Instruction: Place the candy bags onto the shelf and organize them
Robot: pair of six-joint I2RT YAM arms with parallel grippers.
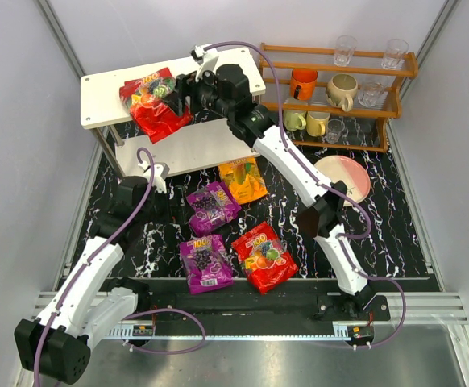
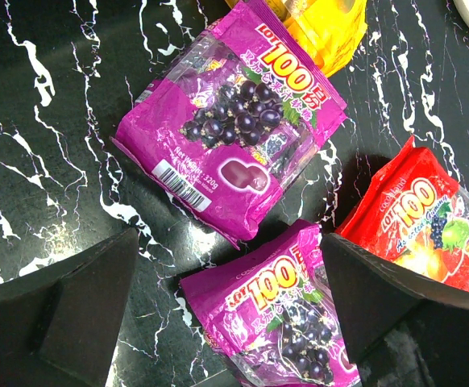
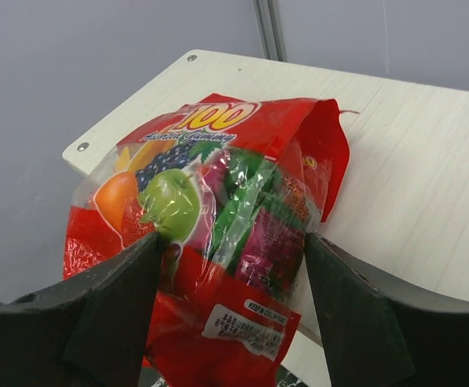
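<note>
Shelf (image 1: 105, 98), far-left corner: 1 red bag (image 1: 155, 103) on the top board, overhanging its front edge, with the right gripper (image 3: 230, 266) closing on it. Mid table (image 1: 396, 234): far purple bag (image 1: 212, 206), near purple bag (image 1: 205, 263), second red bag (image 1: 263, 256) and 1 orange bag (image 1: 242, 179), 4 in all. Left gripper (image 2: 228, 242) is spread wide over the purples, holding nothing.

Upper left, my right gripper (image 1: 180, 90) is closing on a glossy red plastic candy bag (image 1: 155, 111) at the white two-tier shelf (image 1: 101, 87), on its top board.

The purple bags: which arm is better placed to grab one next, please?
Left: left gripper hovers open above the purple bags; right gripper is closing on a red bag at the shelf.
</note>
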